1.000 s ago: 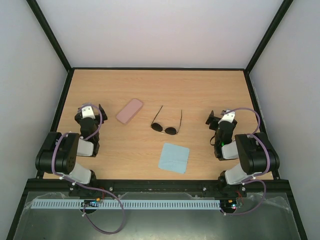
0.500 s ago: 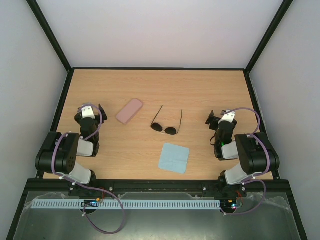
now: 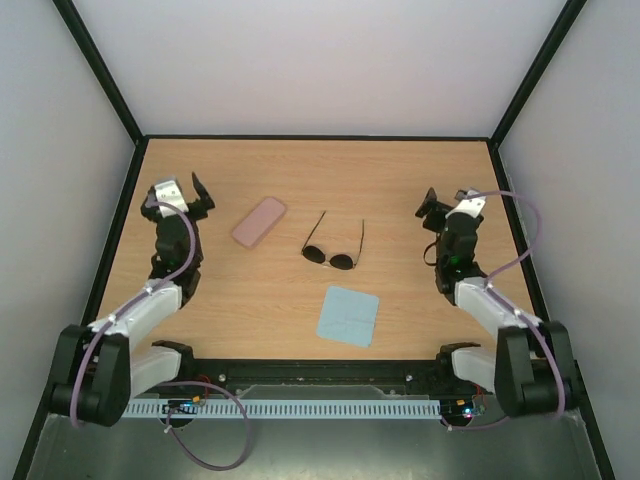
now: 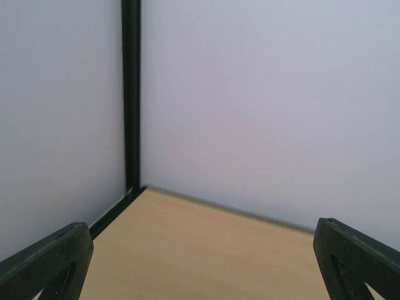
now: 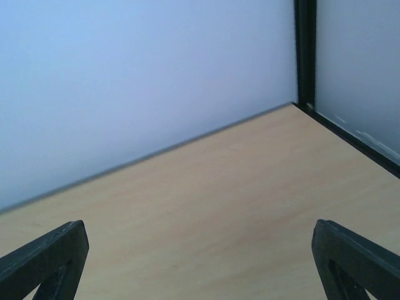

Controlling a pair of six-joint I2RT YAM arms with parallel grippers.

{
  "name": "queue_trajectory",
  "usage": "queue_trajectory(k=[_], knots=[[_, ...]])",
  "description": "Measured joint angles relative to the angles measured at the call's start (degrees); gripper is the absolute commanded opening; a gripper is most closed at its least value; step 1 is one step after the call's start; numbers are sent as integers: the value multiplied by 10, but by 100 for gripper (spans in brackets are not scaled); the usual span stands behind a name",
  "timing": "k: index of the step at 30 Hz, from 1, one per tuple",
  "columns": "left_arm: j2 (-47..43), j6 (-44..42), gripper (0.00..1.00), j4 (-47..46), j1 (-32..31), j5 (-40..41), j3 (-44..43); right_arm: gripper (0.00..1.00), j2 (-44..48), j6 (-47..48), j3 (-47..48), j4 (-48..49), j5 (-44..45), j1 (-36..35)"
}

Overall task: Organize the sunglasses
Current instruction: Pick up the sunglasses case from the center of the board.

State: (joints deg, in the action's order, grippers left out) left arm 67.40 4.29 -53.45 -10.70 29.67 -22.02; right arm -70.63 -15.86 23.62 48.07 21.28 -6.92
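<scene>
A light wooden desk [image 3: 400, 190] is enclosed by pale walls and a black frame, with a black post seen at each far corner in the wrist views. The sunglasses [image 3: 333, 247] are laid near the middle of the desk, the two round dark lenses turned toward the near edge and the thin temple arms unfolded toward the far edge. A pink case [image 3: 259, 221] is laid closed to their left and slightly farther back, clear of them, at a slant. A light blue cloth [image 3: 348, 316] is spread flat between the sunglasses and the near edge, a little to the right, also apart from them.

The case is placed roughly between the left pincer [image 3: 183, 187] and the sunglasses; only bare wood is seen between the right pincer [image 3: 448, 198] and the sunglasses.

The left arm is stretched from the near left corner along the left edge, its wrist lifted and its pincer aimed toward the far left corner. The right arm is mirrored along the right edge, aimed toward the far right corner. Both pincers are spread wide, and nothing is held: only desk and wall are seen between the left fingers [image 4: 47, 262] and between the right fingers [image 5: 356, 256]. Both are kept well apart from the sunglasses.
</scene>
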Motion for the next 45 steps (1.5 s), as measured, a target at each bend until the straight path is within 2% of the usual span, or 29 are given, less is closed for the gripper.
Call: queue_trajectory(k=[5, 7, 12, 15, 19, 23, 26, 30, 36, 45], knots=[[-76, 19, 99, 121, -32, -15, -99, 99, 125, -74, 33, -101, -52, -3], [-94, 52, 99, 183, -41, -22, -144, 99, 158, -118, 63, -155, -101, -3], [-66, 117, 99, 403, -49, -43, -350, 99, 166, -201, 157, -197, -265, -3], [-45, 140, 99, 504, -54, -64, -442, 99, 165, -259, 168, -195, -333, -2], [-57, 143, 100, 577, -52, -146, -431, 99, 121, -323, 152, -179, -427, -1], [-56, 139, 99, 591, -35, -224, -375, 99, 60, -335, 152, -204, -480, -1], [-21, 137, 100, 608, -11, -263, -366, 99, 39, -321, 152, -252, -497, -5], [58, 134, 100, 633, -11, -248, -388, 99, 50, -291, 128, -280, -497, -20], [188, 89, 100, 664, -59, -215, -435, 99, 70, -241, 59, -329, -485, -52], [360, 42, 100, 693, -108, -203, -496, 99, 93, -227, 25, -343, -478, -75]])
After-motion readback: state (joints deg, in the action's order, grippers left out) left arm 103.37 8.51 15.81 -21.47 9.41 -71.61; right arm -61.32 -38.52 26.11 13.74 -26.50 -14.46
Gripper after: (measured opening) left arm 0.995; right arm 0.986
